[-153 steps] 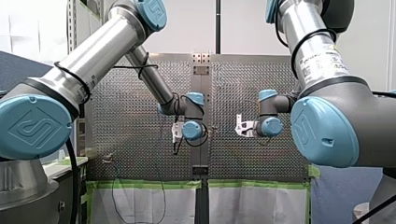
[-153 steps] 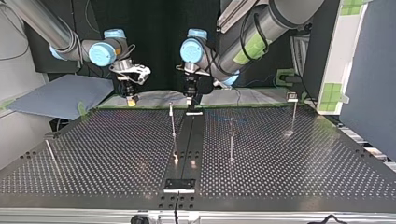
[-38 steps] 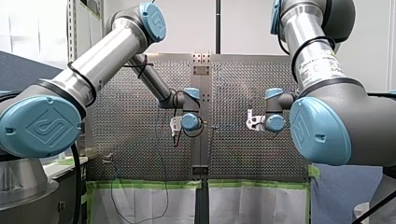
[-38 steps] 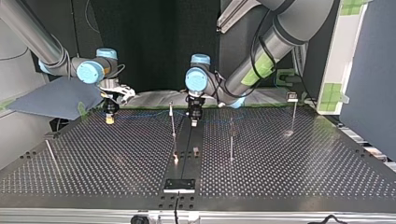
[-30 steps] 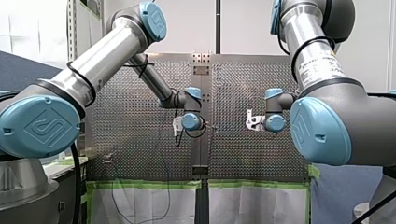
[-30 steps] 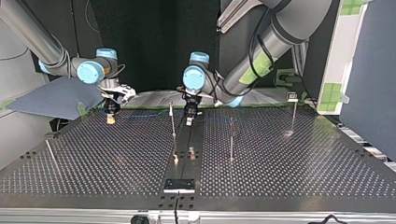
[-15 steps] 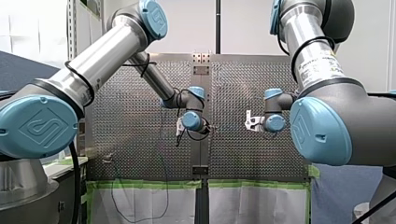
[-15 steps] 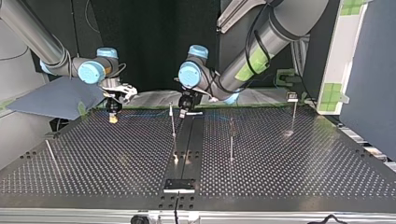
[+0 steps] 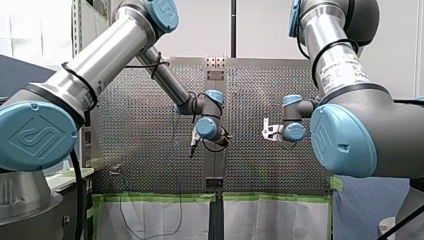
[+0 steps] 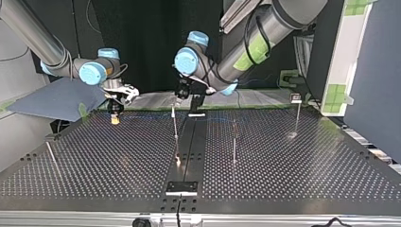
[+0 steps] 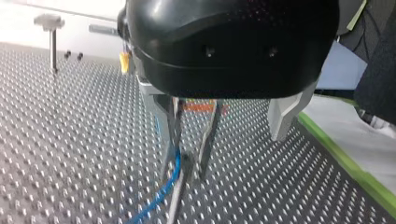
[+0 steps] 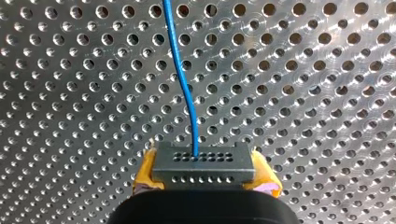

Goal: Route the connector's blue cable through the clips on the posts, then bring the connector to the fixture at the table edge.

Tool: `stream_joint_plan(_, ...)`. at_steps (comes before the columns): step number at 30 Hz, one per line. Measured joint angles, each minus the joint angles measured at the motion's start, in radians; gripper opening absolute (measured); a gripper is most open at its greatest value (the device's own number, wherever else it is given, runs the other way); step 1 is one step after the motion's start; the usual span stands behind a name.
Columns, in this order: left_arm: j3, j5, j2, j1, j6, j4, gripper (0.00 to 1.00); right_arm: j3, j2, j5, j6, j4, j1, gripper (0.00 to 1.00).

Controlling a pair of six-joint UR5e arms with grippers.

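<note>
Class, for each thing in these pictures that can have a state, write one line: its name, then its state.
Right claw: shut on the connector, yellow pads at its sides.
Connector: gripped, not yet at the fixture.
Left claw: open.
Blue cable: runs out of the connector and passes between the left claw's fingers.
Posts: upright.

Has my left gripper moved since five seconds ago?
Yes. In the top view my left gripper went from over the dark centre strip toward the view's left, reaching the post beside it.
</note>
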Motion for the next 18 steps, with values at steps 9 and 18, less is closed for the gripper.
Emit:
stream_joint_plan(9, -0.032, -0.025, 0.015, -0.032, -0.001, 0.038, 1.0, 0.0, 0.0, 0.0, 0.001, 0.006, 0.0, 0.0)
stream_joint_plan(18, -0.032, -0.052, 0.016, -0.044, -0.001, 0.047, 1.0, 0.0, 0.0, 0.0, 0.002, 0.009, 0.0, 0.0)
